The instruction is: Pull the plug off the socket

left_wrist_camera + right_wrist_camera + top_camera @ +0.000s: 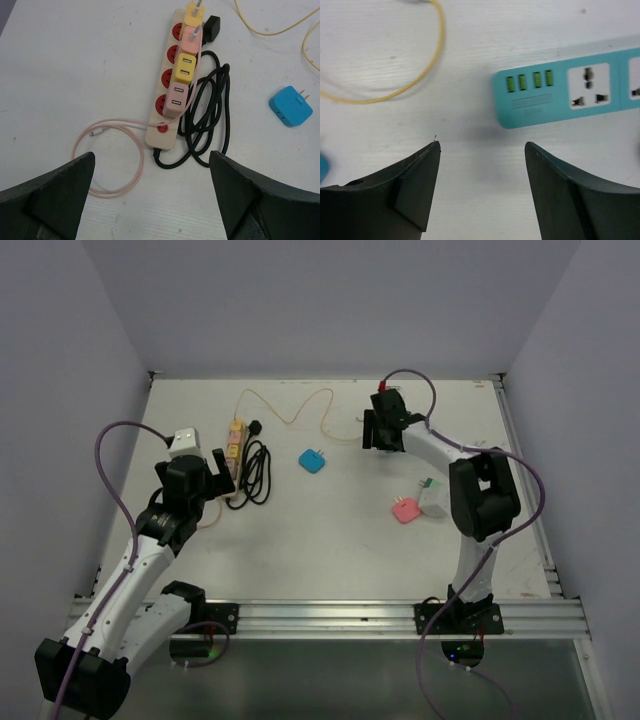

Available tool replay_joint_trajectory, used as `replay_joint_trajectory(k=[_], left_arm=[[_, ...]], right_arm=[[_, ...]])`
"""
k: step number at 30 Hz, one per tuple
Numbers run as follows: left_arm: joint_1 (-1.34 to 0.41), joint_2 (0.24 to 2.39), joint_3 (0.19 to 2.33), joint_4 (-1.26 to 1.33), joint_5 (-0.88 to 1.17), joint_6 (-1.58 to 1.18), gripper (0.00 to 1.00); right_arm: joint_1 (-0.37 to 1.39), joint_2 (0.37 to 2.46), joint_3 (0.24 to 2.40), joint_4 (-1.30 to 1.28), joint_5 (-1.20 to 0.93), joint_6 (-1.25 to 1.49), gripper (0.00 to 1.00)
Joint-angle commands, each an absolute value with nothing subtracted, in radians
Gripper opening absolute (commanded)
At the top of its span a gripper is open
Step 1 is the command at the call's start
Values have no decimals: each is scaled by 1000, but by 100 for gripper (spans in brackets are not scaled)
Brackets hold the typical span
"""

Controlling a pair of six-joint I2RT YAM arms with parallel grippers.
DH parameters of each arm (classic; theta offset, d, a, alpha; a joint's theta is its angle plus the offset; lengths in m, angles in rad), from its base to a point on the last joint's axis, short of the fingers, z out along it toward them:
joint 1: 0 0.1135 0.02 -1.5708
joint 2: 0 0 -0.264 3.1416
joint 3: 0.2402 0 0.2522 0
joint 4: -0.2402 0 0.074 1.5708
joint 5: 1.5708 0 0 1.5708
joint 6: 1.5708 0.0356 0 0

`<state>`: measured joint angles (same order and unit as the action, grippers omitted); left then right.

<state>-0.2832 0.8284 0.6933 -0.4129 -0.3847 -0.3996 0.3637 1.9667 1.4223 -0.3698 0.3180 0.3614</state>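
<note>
At 12 o'clock from the left end effector [152, 162], jaws wide apart and empty, the cream power strip [164, 140] runs 6-to-12 on the worktop [75, 75], pink plug [175, 98] seated nearest; the right end effector [482, 145], also apart, hovers elsewhere; left is nearer.

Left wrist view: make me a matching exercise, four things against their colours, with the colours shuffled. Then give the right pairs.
Things
1. loose adapter
2. coiled cord
3. strip body
4. looped thin cable

Colours
A. cream
B. pink
C. blue
D. black

Pairs: 1-C, 2-D, 3-A, 4-B
</note>
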Motion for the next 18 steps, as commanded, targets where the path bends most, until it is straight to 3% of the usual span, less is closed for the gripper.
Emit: replay_joint_trajectory(k=[1, 10, 18], left_arm=[[-278, 828, 696, -391, -387, -377, 99], [-276, 825, 692, -397, -410, -382, 100], [-276, 833, 692, -393, -403, -383, 99]], right_arm=[[469, 1865, 1425, -263, 133, 278, 73], [670, 2132, 1721, -321, 78, 179, 81], [699, 2324, 1907, -362, 184, 156, 77]])
